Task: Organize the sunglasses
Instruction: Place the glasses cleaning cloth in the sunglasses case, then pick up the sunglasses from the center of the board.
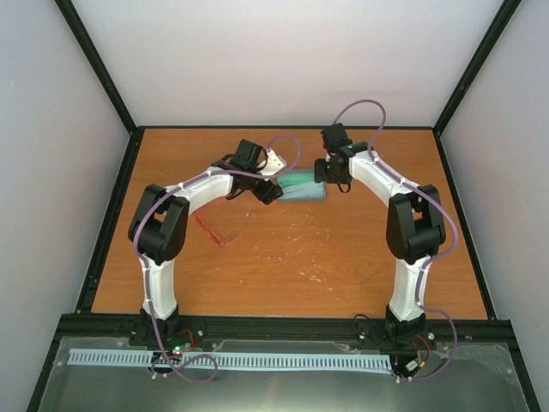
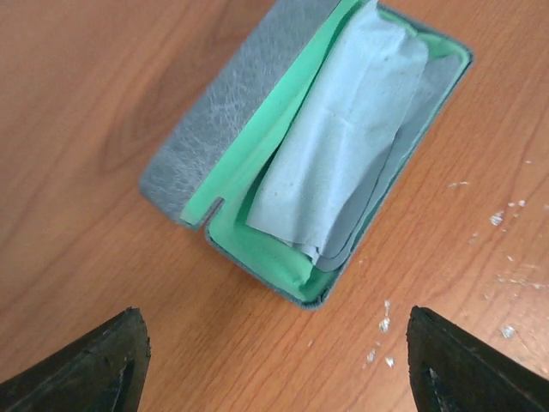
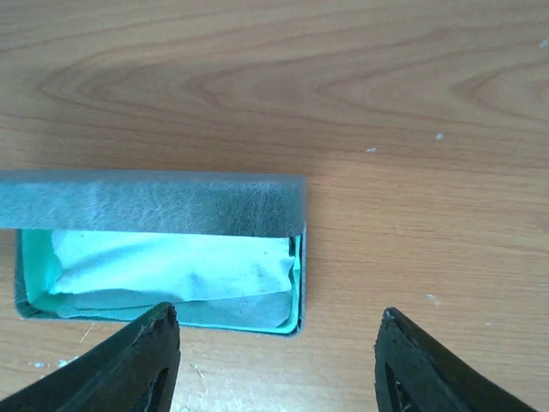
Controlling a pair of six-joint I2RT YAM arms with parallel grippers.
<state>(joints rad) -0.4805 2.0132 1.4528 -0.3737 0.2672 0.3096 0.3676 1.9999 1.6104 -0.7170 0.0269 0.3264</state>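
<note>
Gaping grainy case (image 2: 232,112) sits apart from thin-framed sunglasses (image 1: 225,232)

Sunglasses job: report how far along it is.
Done: the grey-blue oblong case lies open, with the pale blue cloth inside its green lining. In hand: nothing; the left gripper and right gripper hover open over the case. To do: the red-framed pinkish see-through sunglasses lie on the wooden table beside the left arm, outside the case; they go in next.

Table (image 2: 103,129) wood-grain, smooth; case (image 2: 232,112) grainy leather-look outside w/ smooth green lining; cloth (image 2: 343,146) matt, soft; sunglasses (image 1: 225,232) see-through red
</note>
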